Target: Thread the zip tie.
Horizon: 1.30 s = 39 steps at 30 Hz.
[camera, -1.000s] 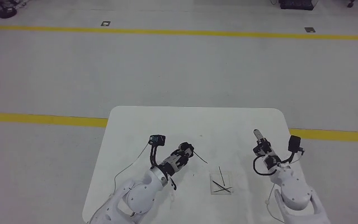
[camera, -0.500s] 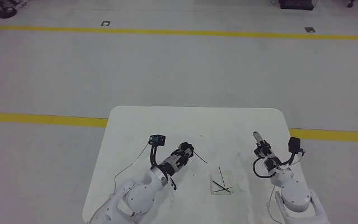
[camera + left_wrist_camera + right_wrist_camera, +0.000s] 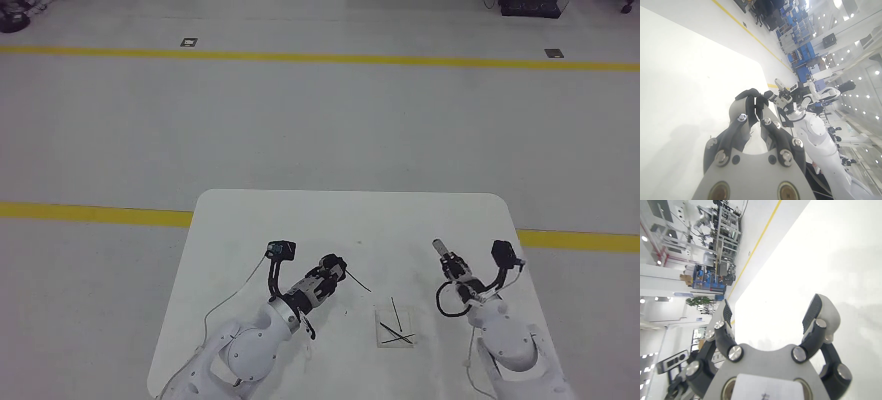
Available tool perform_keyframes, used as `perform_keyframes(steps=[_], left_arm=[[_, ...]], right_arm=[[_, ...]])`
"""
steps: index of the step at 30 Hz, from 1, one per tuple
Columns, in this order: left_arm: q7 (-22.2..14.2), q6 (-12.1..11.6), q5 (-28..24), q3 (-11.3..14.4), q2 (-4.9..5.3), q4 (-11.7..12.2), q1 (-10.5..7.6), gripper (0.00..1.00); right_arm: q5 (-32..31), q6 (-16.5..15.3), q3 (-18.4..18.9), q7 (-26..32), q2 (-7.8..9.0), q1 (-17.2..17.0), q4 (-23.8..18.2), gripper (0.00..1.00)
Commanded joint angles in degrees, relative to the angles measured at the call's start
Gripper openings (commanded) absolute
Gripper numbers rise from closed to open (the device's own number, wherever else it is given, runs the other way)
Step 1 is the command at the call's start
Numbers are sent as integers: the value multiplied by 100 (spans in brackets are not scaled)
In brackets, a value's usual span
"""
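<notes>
Zip tie: thin, straight black strip

An industrial robotics lab — yellow floor lines, equipment racks, blue storage shelves.

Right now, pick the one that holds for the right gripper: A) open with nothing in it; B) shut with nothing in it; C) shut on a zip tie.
A: the right gripper has its jaws spread wide, with bare table behind the gap.
</notes>
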Motion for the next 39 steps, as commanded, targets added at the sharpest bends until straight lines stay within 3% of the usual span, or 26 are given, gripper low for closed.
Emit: perform_keyframes(steps=[1,5,8,10,14,16,33,39], left_arm=[[0,0,0,0,0,0,0,0],[0,0,0,0,0,0,0,0],[0,0,0,0,0,0,0,0],[0,0,0,0,0,0,0,0],[0,0,0,0,0,0,0,0],[0,0,0,0,0,0,0,0],[0,0,0,0,0,0,0,0],[0,0,0,0,0,0,0,0]], right_arm=[[-421,82,-192,-38,-10,108,106,100],[-1087,59,-434,-78,-14,177,236,100],[-1116,-101,-386,-72,-10,130,220,100],[-1119,-314,-314,-16,5,61,166,100],[-746,-1118,-30,492,63,-207,-52,100],[-636,-1338,132,747,95,-302,-95,100],[-630,-1374,175,833,105,-323,-105,100],[-1024,-1801,4,1197,129,-159,-86,100]])
